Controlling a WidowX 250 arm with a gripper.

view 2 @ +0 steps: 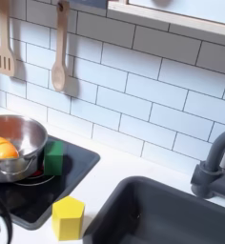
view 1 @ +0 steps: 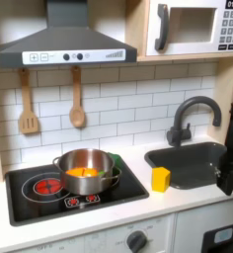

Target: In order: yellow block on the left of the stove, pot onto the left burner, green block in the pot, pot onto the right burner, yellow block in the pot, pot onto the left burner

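The steel pot (view 1: 86, 170) (view 2: 14, 143) stands on the right burner of the black stove (view 1: 30, 203) (view 2: 81, 164), with an orange piece (view 1: 82, 172) (view 2: 4, 150) inside. The left burner (view 1: 47, 185) glows bright red and is bare. A green block (view 1: 116, 164) (view 2: 54, 157) sits on the stove against the pot's right side in both exterior views. The yellow block (view 1: 161, 178) (view 2: 68, 217) stands on the white counter between stove and sink. A dark part of my arm and gripper (view 1: 231, 170) hangs at the first exterior view's right edge over the sink, its fingers indistinct.
A dark sink (view 1: 193, 164) (view 2: 172, 214) with a grey faucet (view 1: 191, 114) (view 2: 214, 164) lies right of the yellow block. A wooden spatula (view 1: 28, 104) and spoon (view 1: 77, 99) hang on the tiled wall. A thin black curved piece (view 2: 0, 221) crosses the second exterior view's lower left corner.
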